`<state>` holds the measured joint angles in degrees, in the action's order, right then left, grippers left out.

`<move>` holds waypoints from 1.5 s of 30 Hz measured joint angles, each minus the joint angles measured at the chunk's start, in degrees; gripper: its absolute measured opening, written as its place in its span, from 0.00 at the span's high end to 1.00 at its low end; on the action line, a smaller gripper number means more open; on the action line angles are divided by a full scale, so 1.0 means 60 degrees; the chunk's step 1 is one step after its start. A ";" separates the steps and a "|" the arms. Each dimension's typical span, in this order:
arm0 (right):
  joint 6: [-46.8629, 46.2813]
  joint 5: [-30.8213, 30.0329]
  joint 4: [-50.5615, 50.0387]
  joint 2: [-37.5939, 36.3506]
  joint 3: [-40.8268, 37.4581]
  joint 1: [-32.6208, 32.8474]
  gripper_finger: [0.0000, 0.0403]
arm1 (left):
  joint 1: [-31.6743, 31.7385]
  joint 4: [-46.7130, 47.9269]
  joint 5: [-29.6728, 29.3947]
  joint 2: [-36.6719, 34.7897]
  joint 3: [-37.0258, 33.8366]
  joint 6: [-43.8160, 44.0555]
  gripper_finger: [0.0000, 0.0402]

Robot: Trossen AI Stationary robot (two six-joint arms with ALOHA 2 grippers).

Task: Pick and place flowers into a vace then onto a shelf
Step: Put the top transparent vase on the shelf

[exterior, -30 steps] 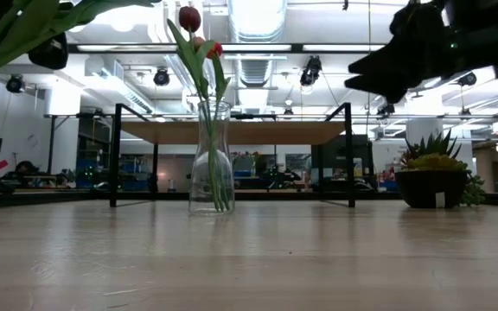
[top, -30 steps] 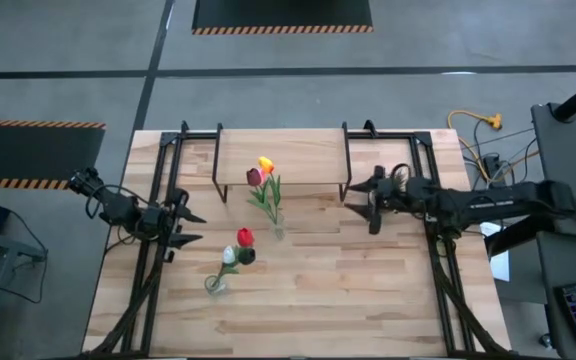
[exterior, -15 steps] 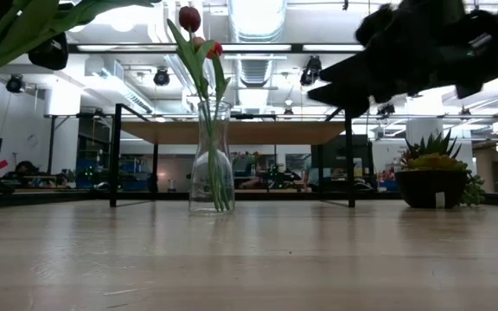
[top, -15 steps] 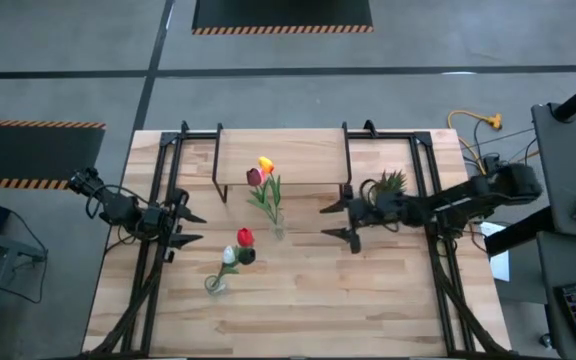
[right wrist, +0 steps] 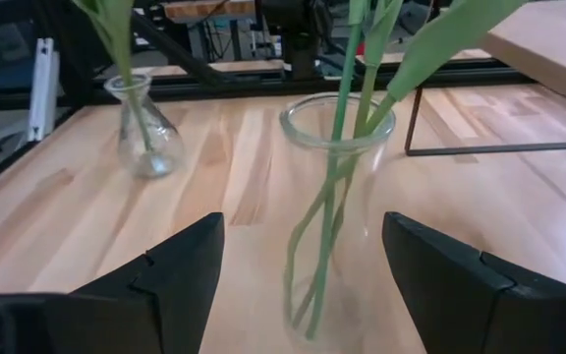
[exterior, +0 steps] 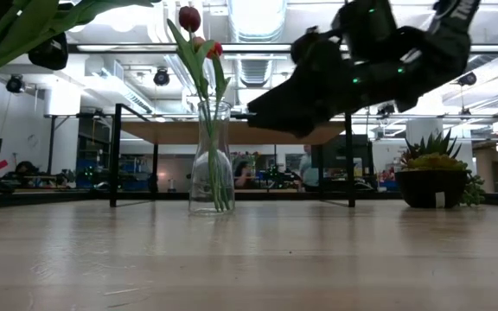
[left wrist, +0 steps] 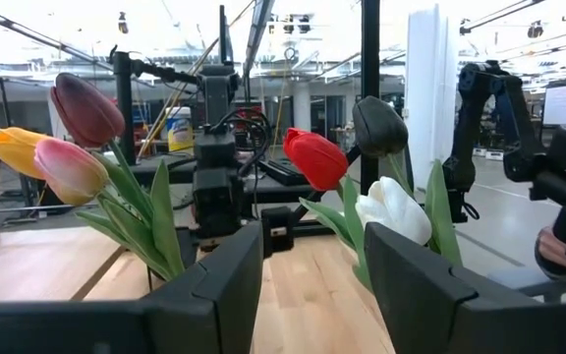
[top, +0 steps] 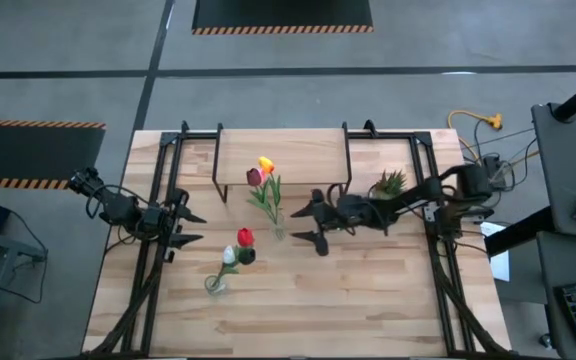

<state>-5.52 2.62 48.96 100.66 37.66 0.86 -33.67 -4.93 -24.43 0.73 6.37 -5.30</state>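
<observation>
Wooden boards make the surface (top: 368,290), and grey floor lies around it. Near its far edge stands the shelf (top: 283,157), a light board on thin black legs.

The right claw (top: 309,225) is stretched toward the middle of the surface. Its two fingers are spread wide and hold nothing. Just in front of it stands a clear glass vase (right wrist: 337,211), between the line of the two fingers but not touching them. This vase carries three flowers (top: 260,172): one dark maroon, one orange-yellow and one pink. It stands on the surface just before the shelf, not on it. Behind the right claw, close to its arm, sits a small potted plant (top: 389,183).

A second, smaller vase (top: 215,285) is farther from the right claw, on the near side of the first one. It leans a little and holds a red, a white and a dark flower (left wrist: 314,157).

The left claw (top: 190,227) waits above the left side of the surface, pointing to the flowers. Its fingers stand partly open and hold nothing.
</observation>
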 joint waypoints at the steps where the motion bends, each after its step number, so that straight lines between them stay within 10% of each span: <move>1: 0.0008 -0.0073 0.0003 0.0151 0.0149 0.0000 0.34 | 0.0000 0.0000 0.0000 0.0000 0.0000 0.0000 0.59; 27: 0.0168 -0.0467 0.0173 0.2452 0.2558 -0.0029 0.35 | 0.0000 0.0004 0.0007 0.0197 -0.0007 0.0004 0.59; 45: 0.0227 -0.0467 0.0156 0.2059 0.2349 -0.0025 0.54 | 0.0002 0.0000 0.0006 0.0204 -0.0007 0.0007 0.59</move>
<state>-4.16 -0.19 49.89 113.01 51.76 0.71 -33.66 -4.93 -24.39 1.96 6.33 -5.26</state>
